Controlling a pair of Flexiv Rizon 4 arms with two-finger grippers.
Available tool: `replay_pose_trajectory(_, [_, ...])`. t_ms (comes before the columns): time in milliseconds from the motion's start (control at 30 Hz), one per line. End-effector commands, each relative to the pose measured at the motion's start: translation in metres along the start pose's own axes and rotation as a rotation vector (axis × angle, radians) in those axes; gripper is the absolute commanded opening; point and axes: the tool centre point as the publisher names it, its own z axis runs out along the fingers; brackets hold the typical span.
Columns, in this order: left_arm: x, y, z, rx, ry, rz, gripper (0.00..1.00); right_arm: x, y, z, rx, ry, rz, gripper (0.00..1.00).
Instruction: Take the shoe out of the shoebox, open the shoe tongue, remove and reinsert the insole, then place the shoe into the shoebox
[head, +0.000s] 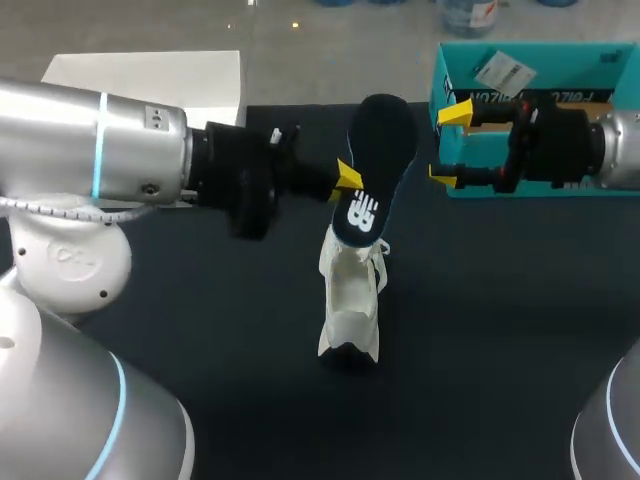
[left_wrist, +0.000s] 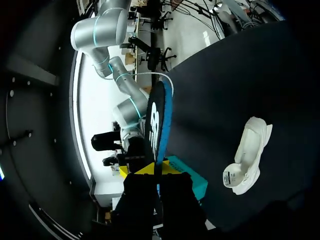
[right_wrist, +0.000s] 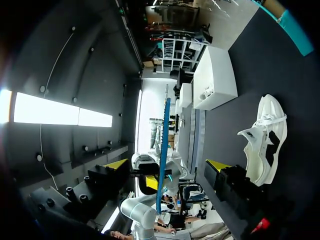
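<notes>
head view, left gripper (head: 345, 180): comes in from the left, pinched on the edge of a flat dark navy foam insole (head: 378, 150) with a white logo, which is held in the air over the middle of the table.
head view, right gripper (head: 448, 145): fingers spread wide with nothing between them, near the insole but apart from it.
head view, shoe (head: 350, 300): a white mesh sneaker on the black table (head: 500, 330), outside the shoebox, seen under the insole's logo end.
head view, shoebox (head: 445, 75): teal cardboard, open, at the far right, behind the right gripper.
head view, white box (head: 150, 75): rectangular, at the far left corner.
left wrist view, left gripper (left_wrist: 156, 172): closed on the insole (left_wrist: 159, 120), which stands edge-on straight out from the fingers.
left wrist view, shoe (left_wrist: 247, 157): on the table, well apart from the insole.
left wrist view, shoebox (left_wrist: 192, 176): just beyond the fingers.
right wrist view, right gripper (right_wrist: 166, 165): yellow tips far apart, holding nothing.
right wrist view, insole (right_wrist: 162, 145): a thin blue edge ahead of the fingers, held on its far side by the left gripper (right_wrist: 151, 182).
right wrist view, shoe (right_wrist: 267, 140): on the table beside one finger, not touching it.
right wrist view, white box (right_wrist: 215, 75): beyond the shoe.
</notes>
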Motion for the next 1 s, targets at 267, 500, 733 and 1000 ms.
replay_pose_trajectory(267, [-0.004,0.003,0.047,-0.133,-0.062,-0.038,0.0,-0.003,0.012,0.011,0.006,0.025,-0.003,1.0])
replay_pose_trajectory(500, [-0.005,0.009,0.055,-0.191,-0.074,-0.044,0.0,-0.003,0.022,0.019,0.04,0.028,-0.002,0.8])
replay_pose_trajectory(733, [-0.001,0.013,0.055,-0.187,-0.064,-0.045,0.0,-0.005,0.022,0.023,0.053,0.038,0.009,0.44])
replay_pose_trajectory(1000, [-0.002,0.018,0.058,-0.179,-0.065,-0.041,0.0,-0.009,0.019,0.023,0.045,0.046,0.027,0.23])
